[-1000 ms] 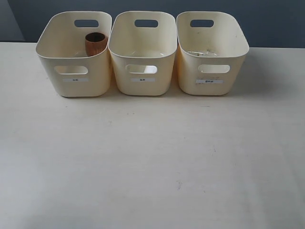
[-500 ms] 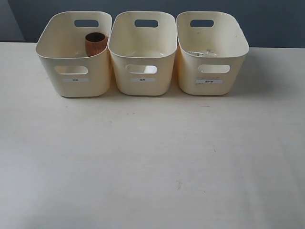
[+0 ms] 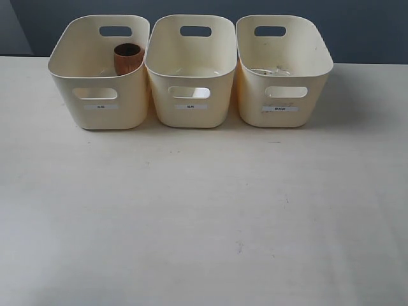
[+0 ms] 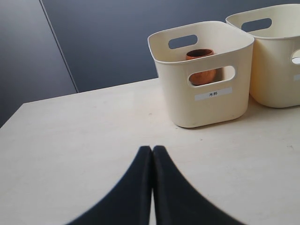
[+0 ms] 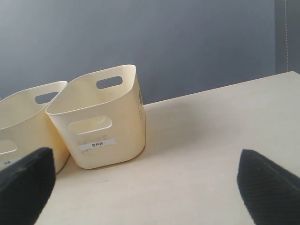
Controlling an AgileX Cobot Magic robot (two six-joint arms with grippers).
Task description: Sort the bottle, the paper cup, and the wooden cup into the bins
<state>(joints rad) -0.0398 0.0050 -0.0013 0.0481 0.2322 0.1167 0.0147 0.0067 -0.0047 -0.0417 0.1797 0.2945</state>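
Exterior: three bins (image 3: 191,83) line the tabletop (image 3: 204,217); the wooden cup (image 3: 128,58) stands in the left one, the bottle (image 3: 271,71) lies in the right.
Left wrist: pincer (image 4: 152,152) closed, empty.
Right wrist: pincer (image 5: 145,178) spread wide, empty.

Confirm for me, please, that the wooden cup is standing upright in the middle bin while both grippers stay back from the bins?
Not quite: the wooden cup stands upright in the left bin, not the middle bin. The exterior view shows it, and the left wrist view shows the cup through that bin's handle cut-out. The rest holds: the left gripper and right gripper are back from the bins.
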